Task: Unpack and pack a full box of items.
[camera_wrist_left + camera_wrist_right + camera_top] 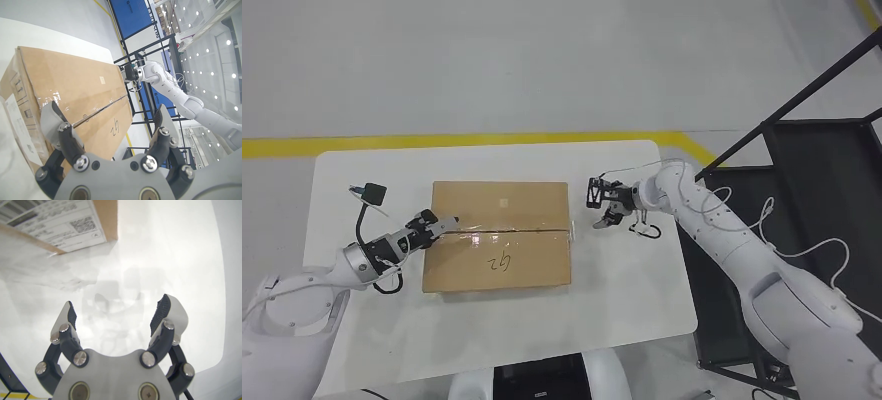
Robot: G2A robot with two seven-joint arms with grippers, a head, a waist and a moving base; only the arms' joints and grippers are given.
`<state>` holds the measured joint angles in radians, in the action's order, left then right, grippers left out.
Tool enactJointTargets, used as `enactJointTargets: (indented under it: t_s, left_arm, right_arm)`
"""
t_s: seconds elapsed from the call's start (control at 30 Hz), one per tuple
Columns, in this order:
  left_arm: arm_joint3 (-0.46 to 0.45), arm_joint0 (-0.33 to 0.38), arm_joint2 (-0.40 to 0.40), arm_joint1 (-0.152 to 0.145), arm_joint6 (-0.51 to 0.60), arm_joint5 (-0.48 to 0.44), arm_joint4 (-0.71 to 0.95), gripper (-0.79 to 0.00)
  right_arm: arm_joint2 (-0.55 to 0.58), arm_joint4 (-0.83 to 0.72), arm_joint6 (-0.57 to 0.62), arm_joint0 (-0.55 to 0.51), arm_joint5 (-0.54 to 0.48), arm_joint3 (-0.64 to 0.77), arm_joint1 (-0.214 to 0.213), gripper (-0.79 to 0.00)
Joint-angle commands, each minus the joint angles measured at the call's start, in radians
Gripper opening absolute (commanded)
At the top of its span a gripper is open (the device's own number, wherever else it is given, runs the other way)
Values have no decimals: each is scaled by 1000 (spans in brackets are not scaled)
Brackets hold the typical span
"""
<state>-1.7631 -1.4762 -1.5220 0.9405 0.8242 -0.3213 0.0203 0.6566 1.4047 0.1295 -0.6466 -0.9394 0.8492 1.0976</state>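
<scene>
Rectangular, glossy-taped cardboard box (497,235) on smooth white table (622,290).

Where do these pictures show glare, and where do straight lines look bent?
Top view: glare on the clear tape across the cardboard box. Left wrist view: the tape shines beside the left pincer, ceiling lamps are bright spots, and the black frame looks slightly bowed. Right wrist view: the white table is washed out by light beyond the right pincer.

Brown cardboard box (498,205) with glossy clear tape (504,230); white table (362,170); yellow floor line (442,142).
</scene>
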Motion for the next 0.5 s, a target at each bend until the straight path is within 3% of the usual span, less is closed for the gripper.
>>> enactJointTargets:
  t_s: [0.0, 0.13, 0.27, 0.47]
  left_arm:
    - [0, 0, 0, 0, 0, 0, 0, 0]
    - [0, 0, 0, 0, 0, 0, 0, 0]
    - [0, 0, 0, 0, 0, 0, 0, 0]
    - [0, 0, 0, 0, 0, 0, 0, 0]
  right_arm:
    - [4, 39, -15, -7, -38, 13, -12, 0]
    - [28, 79, -77, -28, -73, 50, -42, 0]
    - [89, 41, -104, -50, -22, 66, -63, 0]
    - [62, 73, 8, -65, -73, 143, -60, 0]
